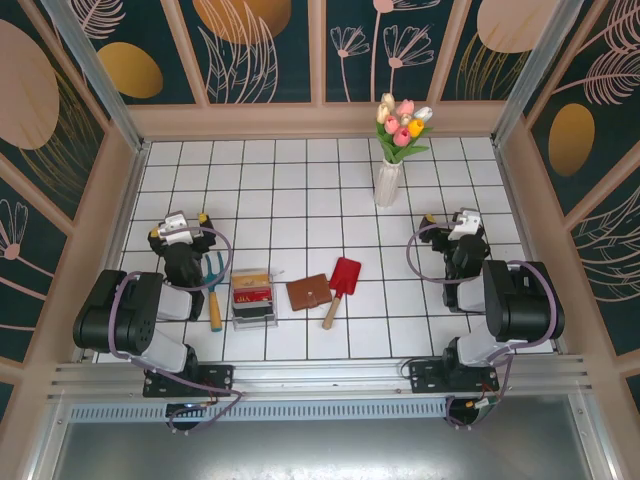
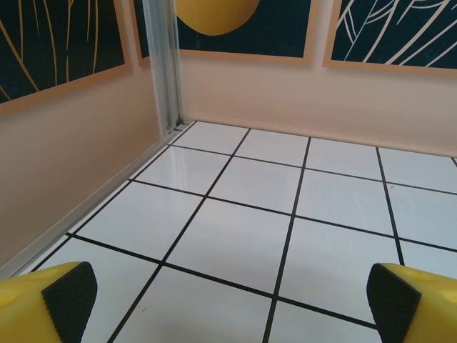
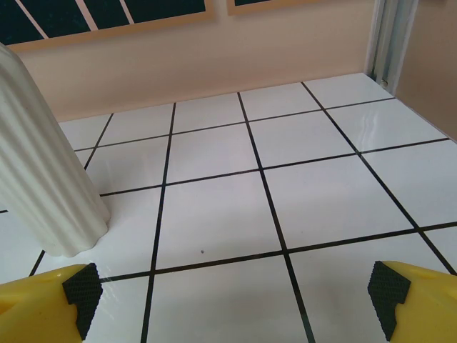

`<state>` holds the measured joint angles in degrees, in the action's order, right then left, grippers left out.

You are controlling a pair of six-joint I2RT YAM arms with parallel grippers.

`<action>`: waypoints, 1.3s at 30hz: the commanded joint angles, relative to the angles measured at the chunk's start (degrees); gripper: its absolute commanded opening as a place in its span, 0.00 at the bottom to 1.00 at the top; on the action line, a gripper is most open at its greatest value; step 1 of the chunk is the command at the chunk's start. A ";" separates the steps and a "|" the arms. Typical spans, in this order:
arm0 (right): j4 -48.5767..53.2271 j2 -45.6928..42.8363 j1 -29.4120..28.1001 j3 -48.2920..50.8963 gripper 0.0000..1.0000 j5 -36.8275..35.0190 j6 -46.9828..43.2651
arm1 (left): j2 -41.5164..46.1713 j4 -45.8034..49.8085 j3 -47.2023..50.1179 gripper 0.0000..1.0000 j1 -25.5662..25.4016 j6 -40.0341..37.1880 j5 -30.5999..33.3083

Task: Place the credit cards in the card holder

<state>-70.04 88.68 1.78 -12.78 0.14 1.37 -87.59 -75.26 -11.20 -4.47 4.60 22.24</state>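
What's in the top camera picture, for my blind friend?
A clear box of cards, a brown wallet and a red toy shovel lie on a white tiled table between the robot's open left tool and right tool. A vase of tulips stands farther back.

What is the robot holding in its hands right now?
Nothing. The left gripper and the right gripper are each wide open and empty. The card holder lies untouched, apart from both.
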 commanded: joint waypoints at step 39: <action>91.69 -14.13 -32.60 -33.29 0.69 2.99 45.21 | 38.05 65.92 -16.92 0.99 0.34 33.21 -37.15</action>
<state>11.66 74.30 -25.67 -44.95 8.88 35.11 -48.49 -18.72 -26.46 -4.16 30.94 2.92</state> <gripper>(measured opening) 0.699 0.988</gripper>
